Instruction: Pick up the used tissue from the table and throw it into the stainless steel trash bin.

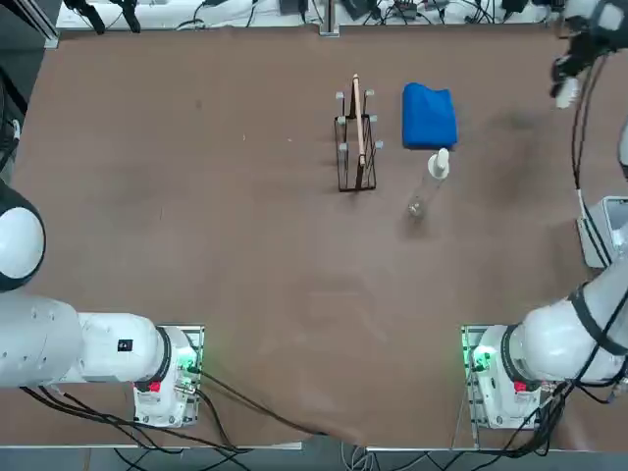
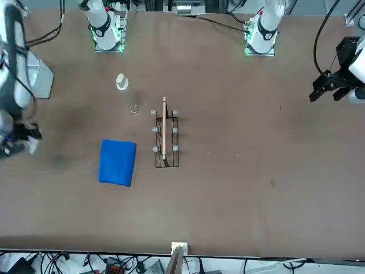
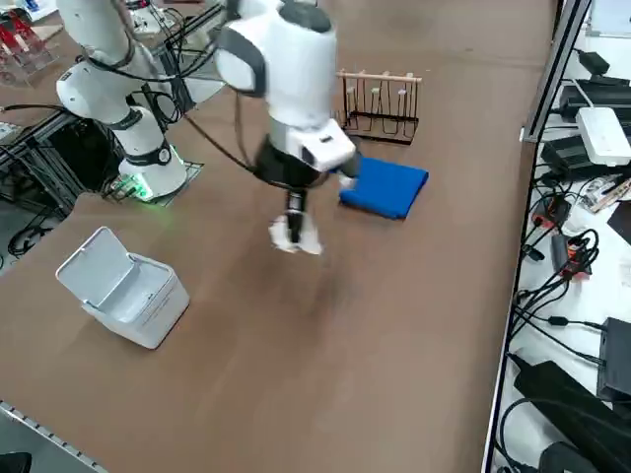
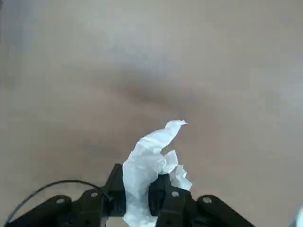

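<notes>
Tissue (image 4: 154, 177) is pinched by the right tool (image 3: 298, 225), clear of the desk (image 3: 394, 325). Pick-up is judged complete: 1 of 2 steps. Carrying to the open-lidded bin (image 3: 146, 305), nearer the arm's base, and release are left.

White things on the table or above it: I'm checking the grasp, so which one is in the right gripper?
The tissue, pinched in the right gripper; the bin and the white-capped bottle stand apart from it.

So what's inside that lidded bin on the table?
The bin stands with its lid open; a pale inner surface shows, but its front wall hides the bottom, so I can't tell what lies there.
</notes>
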Robot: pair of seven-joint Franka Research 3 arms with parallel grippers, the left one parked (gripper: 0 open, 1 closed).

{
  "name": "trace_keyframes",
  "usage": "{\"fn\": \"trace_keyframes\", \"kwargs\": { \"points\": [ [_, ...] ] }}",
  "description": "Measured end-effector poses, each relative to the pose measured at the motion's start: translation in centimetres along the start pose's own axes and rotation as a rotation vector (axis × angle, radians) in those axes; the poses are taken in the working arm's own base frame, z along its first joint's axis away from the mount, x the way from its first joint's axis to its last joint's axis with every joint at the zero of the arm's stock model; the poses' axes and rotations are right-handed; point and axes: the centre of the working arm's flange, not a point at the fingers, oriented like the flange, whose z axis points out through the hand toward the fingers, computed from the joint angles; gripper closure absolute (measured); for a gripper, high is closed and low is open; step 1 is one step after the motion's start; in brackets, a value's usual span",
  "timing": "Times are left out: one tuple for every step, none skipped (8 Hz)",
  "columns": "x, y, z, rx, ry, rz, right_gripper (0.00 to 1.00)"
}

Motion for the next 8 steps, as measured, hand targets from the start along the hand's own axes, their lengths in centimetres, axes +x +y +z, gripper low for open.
{"fn": "trace_keyframes", "kwargs": {
  "points": [
    [-3.2,1.8,-0.4,0.019,-0.019,-0.004,0.78],
    [-6.7,3.6,0.0,0.042,-0.041,-0.003,0.78],
    [-10.0,4.9,1.4,0.072,-0.069,0.001,0.78],
    [-13.2,5.7,3.4,0.094,-0.112,0.007,0.78],
    [-16.0,6.3,5.4,0.103,-0.153,0.012,0.78],
    [-18.4,7.0,7.3,0.108,-0.166,0.008,0.78],
    [-20.4,7.5,8.9,0.119,-0.164,0.002,0.78],
    [-22.3,8.0,10.0,0.135,-0.163,-0.007,0.78]
  ]
}}
